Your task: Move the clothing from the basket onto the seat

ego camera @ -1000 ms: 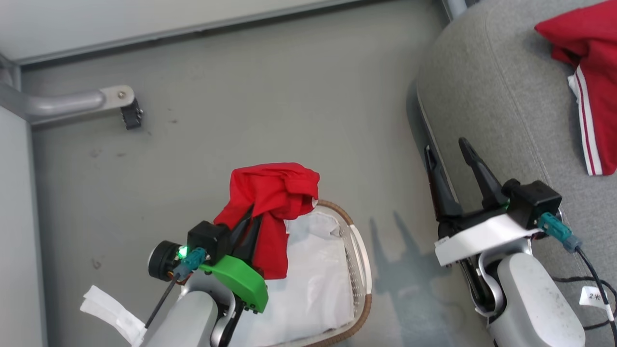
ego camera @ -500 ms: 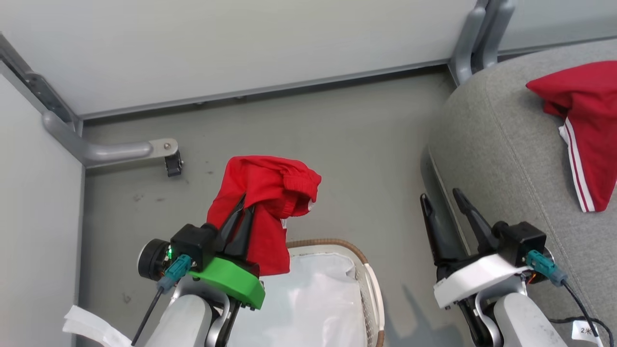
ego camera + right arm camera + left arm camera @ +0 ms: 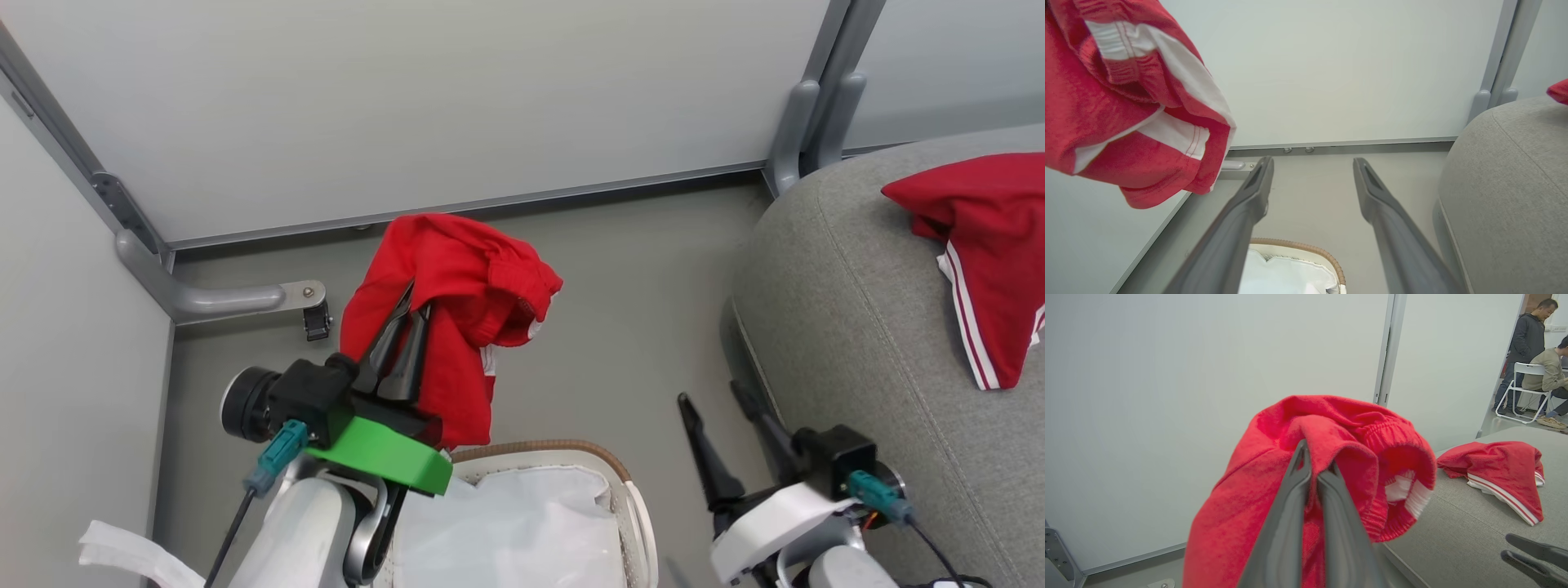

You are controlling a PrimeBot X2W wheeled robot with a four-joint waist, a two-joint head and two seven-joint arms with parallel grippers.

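The grey seat [image 3: 857, 327] takes up the right side, and one red garment [image 3: 980, 245] already lies crumpled near its far edge. The basket [image 3: 571, 452] stands on the floor beside the seat's left edge, its white liner [image 3: 522, 523] bare inside as far as can be seen. The second garment [image 3: 457, 286] hangs above the basket's far rim, pinched in the closed left hand [image 3: 412, 306]. The right hand [image 3: 712, 394] is spread wide and empty near the seat's left edge. The carrying step looks to be in hand. Next, the right hand needs to take hold of the garment, then the left lets go.
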